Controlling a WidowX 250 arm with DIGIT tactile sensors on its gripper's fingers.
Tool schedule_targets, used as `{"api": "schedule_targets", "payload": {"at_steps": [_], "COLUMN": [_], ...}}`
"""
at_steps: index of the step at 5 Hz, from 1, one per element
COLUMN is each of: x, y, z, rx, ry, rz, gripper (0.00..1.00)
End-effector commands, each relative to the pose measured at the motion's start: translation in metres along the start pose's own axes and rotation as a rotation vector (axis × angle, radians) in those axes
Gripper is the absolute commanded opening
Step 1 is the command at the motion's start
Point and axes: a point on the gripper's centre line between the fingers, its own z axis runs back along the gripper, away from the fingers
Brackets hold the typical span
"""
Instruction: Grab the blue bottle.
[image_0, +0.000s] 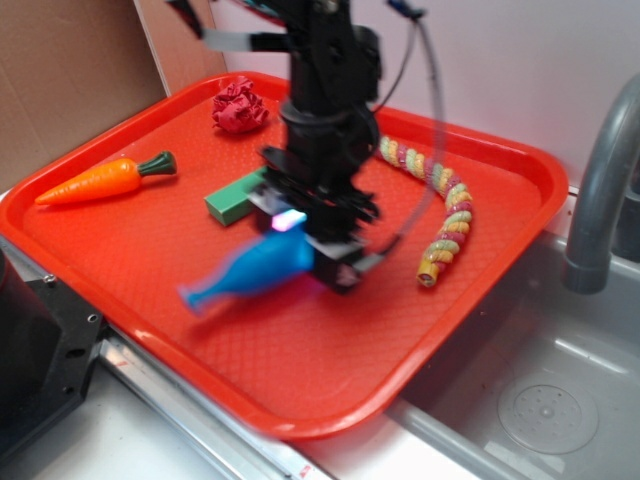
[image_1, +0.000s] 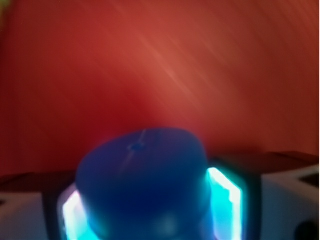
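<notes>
exterior view: the hand (image_0: 335, 262) is clamped on the fat end of the blue bottle (image_0: 250, 270), neck pointing left over the red tray (image_0: 300, 390). carrot (image_0: 100, 181), green block (image_0: 232, 200) and twisty rope (image_0: 445, 210) sit around it. wrist view: blurry, the blue bottle's (image_1: 142, 185) base fills the gap between the glowing fingers (image_1: 225, 195).

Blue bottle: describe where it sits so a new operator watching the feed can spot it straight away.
Look at the big red tray beside the sink, then at the black gripper near its middle. The blue bottle sticks out from the gripper toward the tray's near-left side, fat end between the fingers, narrow neck pointing away. It is the only blue thing there.
</notes>
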Motion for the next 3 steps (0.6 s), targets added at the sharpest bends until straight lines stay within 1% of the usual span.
{"api": "schedule_targets", "payload": {"at_steps": [1, 2, 3], "x": [-0.045, -0.07, -0.081], "y": [0.025, 0.035, 0.038], "z": [0.106, 0.151, 0.168], "rx": [-0.061, -0.121, -0.12], "ry": [-0.161, -0.163, -0.168], "rz": [0.243, 0.296, 0.307], "gripper": [0.0, 0.0, 0.0]}}
